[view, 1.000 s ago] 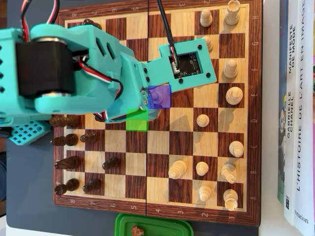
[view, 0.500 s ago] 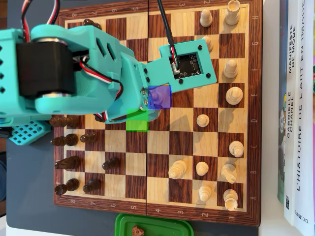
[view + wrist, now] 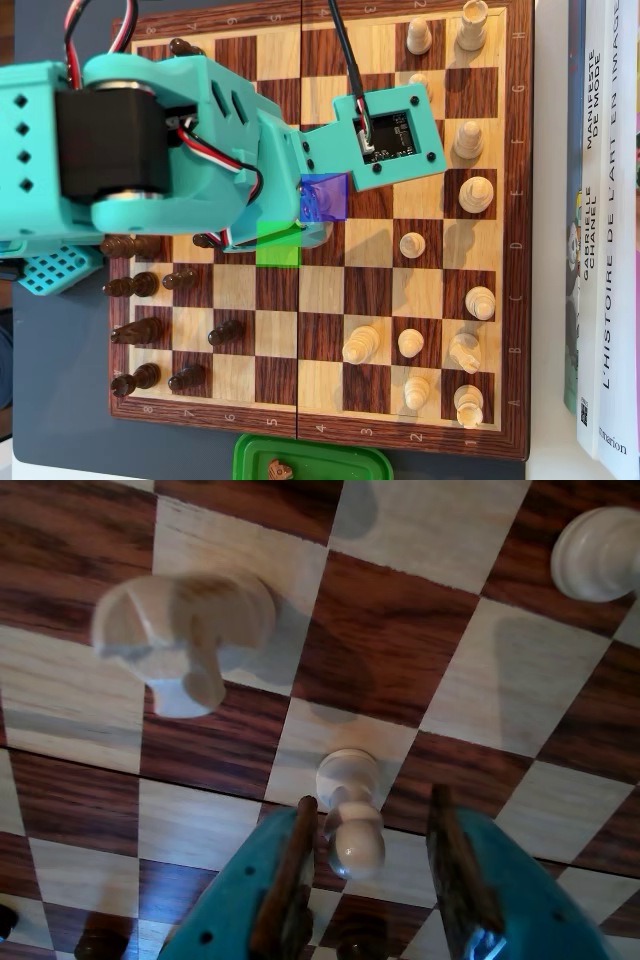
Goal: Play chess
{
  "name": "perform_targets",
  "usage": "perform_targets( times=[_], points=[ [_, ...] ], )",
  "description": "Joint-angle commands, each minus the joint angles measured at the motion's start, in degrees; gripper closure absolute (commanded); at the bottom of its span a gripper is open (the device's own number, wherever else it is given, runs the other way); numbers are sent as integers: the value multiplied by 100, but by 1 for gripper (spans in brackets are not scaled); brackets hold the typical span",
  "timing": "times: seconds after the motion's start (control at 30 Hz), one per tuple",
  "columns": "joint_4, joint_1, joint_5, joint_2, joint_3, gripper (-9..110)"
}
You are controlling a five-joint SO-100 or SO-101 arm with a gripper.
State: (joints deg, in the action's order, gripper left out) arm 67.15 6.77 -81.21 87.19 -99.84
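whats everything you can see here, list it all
board: one, brown and cream, centre of overhead view
white pieces: about twelve showing, cream, right half of board
dark pieces: about ten showing, dark brown, left edge of board
pawn: one, cream, between the pincer fingers in wrist view
marked squares: two, one blue and one green, mid-board by the arm
books: about three, white spines, right of board
box: one, green, below board
mat: one, dark grey, under board at left
arm: one, teal, over upper left of board
pincer: one, teal, open around the pawn
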Motion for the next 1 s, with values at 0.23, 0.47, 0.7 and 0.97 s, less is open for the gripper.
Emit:
perform_targets(
  times=[0.23, 0.47, 0.7, 0.97],
  points=[
    [-35, -62, 18, 26, 255, 85],
    [-35, -62, 18, 18, 255, 93],
    [-35, -70, 18, 18, 237, 100],
    [-35, -70, 18, 18, 211, 100]
  ],
)
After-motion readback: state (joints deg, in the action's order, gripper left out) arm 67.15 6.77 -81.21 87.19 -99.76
